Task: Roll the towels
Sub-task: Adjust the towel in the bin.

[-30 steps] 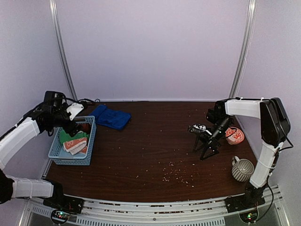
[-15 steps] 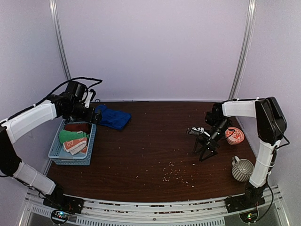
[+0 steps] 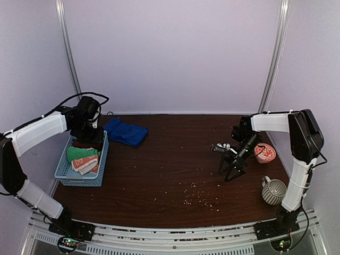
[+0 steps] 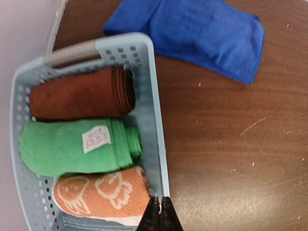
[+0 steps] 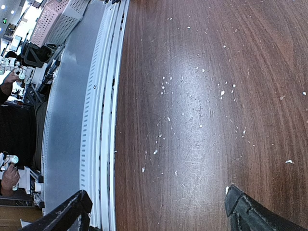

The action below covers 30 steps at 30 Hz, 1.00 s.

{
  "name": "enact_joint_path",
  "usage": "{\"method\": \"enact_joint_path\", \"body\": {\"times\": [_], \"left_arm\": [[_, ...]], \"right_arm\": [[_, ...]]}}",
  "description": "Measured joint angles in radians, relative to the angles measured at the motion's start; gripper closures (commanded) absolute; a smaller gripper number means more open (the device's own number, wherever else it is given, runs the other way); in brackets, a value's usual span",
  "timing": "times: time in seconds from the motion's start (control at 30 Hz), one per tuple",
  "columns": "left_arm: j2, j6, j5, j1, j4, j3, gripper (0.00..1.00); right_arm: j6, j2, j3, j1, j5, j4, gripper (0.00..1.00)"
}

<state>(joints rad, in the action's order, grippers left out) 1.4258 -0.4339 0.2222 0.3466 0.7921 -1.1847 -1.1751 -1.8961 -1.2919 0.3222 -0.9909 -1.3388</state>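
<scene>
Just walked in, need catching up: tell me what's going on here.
The left of two robot arms is packing rolled towels. The dark red towel, green towel and orange patterned towel lie rolled in the light blue basket. The blue towel lies unrolled on the table beside it. The left gripper hangs shut and empty over the basket's rim; the right gripper hovers open over the table.

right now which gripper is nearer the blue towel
Left. The left gripper hangs over the basket beside the blue towel; the right gripper is far across the table.
</scene>
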Motion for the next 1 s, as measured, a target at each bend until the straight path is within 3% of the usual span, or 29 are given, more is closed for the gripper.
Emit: {"method": "enact_joint_path", "body": {"times": [0.2, 0.6, 1.0], "left_arm": [[0.021, -0.039, -0.039, 0.000, 0.087, 0.055, 1.00], [0.058, -0.045, -0.072, 0.000, 0.064, 0.100, 1.00], [0.108, -0.063, 0.056, -0.045, 0.143, 0.135, 1.00]], "right_arm": [[0.000, 0.000, 0.000, 0.000, 0.004, 0.000, 0.00], [-0.005, 0.000, 0.000, 0.000, 0.005, -0.001, 0.00], [-0.007, 0.000, 0.000, 0.000, 0.006, -0.001, 0.00]]}}
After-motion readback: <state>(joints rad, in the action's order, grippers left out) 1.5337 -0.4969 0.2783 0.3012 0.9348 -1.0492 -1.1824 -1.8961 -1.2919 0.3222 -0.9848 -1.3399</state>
